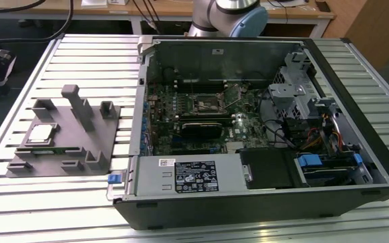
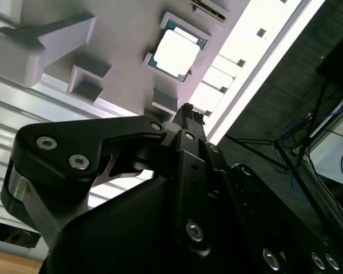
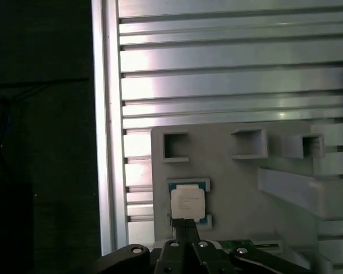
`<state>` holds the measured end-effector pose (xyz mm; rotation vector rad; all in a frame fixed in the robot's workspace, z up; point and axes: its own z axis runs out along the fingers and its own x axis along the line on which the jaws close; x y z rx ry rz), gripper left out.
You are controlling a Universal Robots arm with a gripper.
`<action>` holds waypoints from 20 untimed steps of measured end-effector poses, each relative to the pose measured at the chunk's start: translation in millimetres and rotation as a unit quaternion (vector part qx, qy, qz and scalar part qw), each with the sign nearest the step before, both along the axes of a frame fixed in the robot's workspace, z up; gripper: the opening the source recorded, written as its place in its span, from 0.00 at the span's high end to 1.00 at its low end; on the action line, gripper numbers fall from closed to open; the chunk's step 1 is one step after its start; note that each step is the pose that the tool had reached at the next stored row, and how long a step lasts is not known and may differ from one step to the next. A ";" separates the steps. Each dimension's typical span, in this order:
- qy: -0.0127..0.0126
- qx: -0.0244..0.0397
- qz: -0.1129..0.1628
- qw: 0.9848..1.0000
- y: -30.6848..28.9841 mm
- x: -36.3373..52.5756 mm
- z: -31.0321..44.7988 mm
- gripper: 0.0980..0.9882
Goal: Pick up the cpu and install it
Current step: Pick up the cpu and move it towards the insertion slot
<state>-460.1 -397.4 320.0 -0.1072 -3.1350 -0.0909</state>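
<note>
The cpu [image 1: 40, 134] is a small silvery square chip lying flat in a recess of the grey plastic fixture [image 1: 59, 152], at the exterior view's left. In both wrist views it shows from above, cpu [image 2: 174, 52] and cpu [image 3: 187, 201], seated in its frame on the fixture [image 3: 234, 182]. My gripper [image 3: 186, 227] hovers high up with its tips well away from the chip. Its two black fingers [image 2: 187, 109] are pressed together and hold nothing.
An open computer case [image 1: 356, 126] lies on the slatted aluminium table [image 1: 86, 55], at the exterior view's right of the fixture. Inside is the motherboard with its square socket [image 1: 208, 105]. The fixture's upright blocks [image 1: 79, 104] stand beside the cpu. The arm's base [image 1: 228, 15] is behind the case.
</note>
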 end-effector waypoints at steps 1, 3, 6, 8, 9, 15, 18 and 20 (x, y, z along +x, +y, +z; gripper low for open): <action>0.000 0.000 0.003 1.000 -0.1 0.0 -1.5 0.98; 0.001 0.000 0.010 1.000 -0.3 0.1 -4.5 0.92; 0.003 0.000 0.018 1.000 -0.5 0.2 -9.6 0.78; 0.006 0.000 0.021 1.000 -0.6 0.3 -13.3 0.72; 0.008 0.000 0.021 1.000 -0.6 0.4 -15.1 0.65; 0.014 0.000 0.021 1.000 -3.4 0.4 -25.8 0.45; 0.016 0.000 0.021 1.000 -4.5 0.4 -31.2 0.45; 0.016 0.000 0.021 1.000 -4.9 1.1 -34.8 0.45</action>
